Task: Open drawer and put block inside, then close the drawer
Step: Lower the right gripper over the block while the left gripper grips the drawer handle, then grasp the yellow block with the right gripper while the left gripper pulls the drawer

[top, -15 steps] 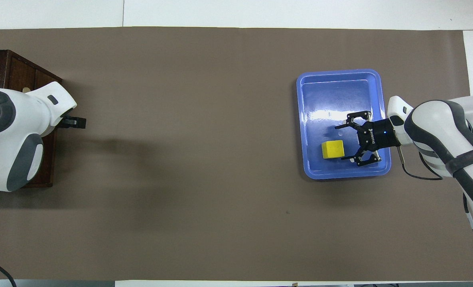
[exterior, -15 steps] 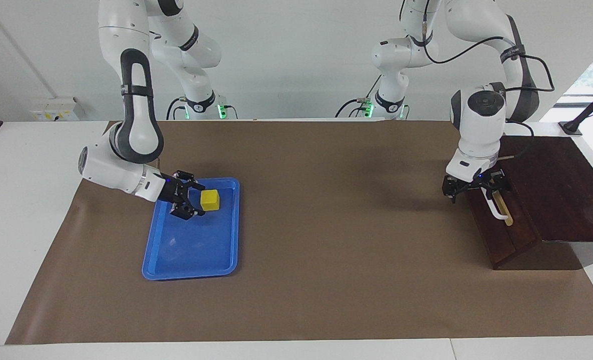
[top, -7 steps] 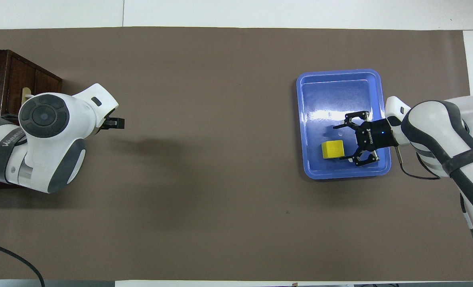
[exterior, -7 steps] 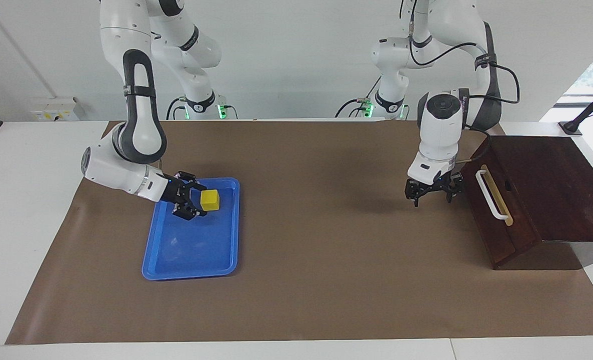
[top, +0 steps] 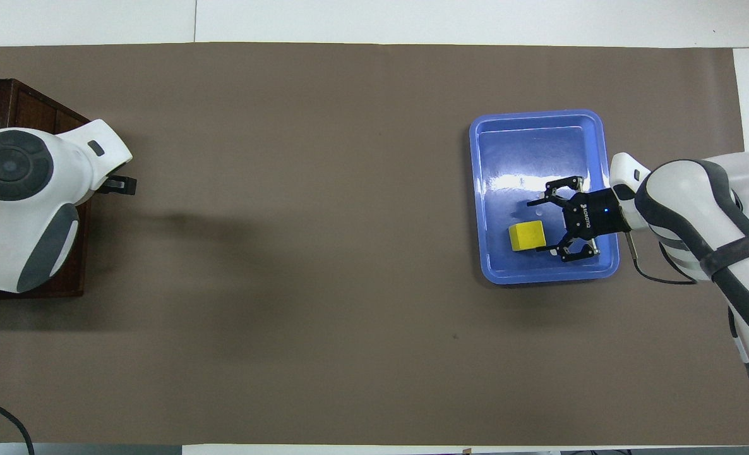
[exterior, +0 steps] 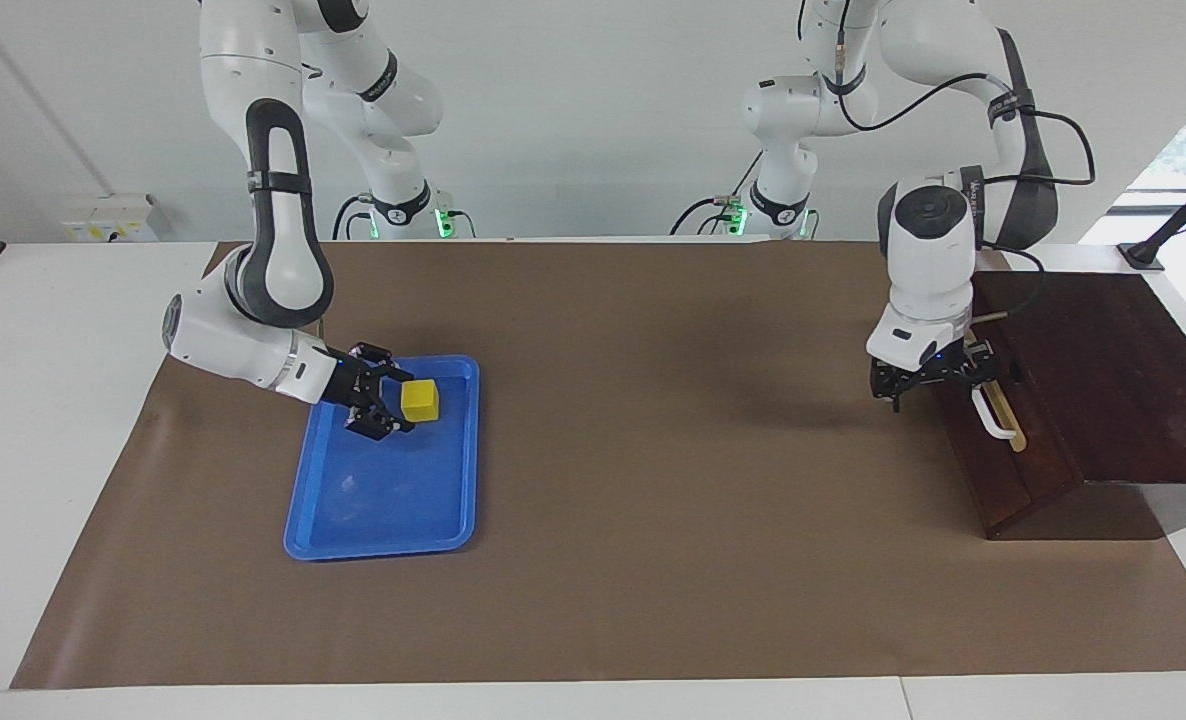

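We bring the left gripper point(exterior: 938, 383) square onto the drawer point(exterior: 993, 420) handle point(exterior: 993, 413), its 2 fingers spread, gripping nothing. The right gripper point(exterior: 385, 401) sits low in the tray point(exterior: 383, 520) beside the block point(exterior: 420, 400); its fingers are wide open.

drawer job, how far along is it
Nothing is finished yet: the drawer is closed and the block sits in the blue tray. In hand: the left gripper is at the drawer's white handle, while the right gripper is beside the block without gripping it. Left: opening, placing the block, closing.
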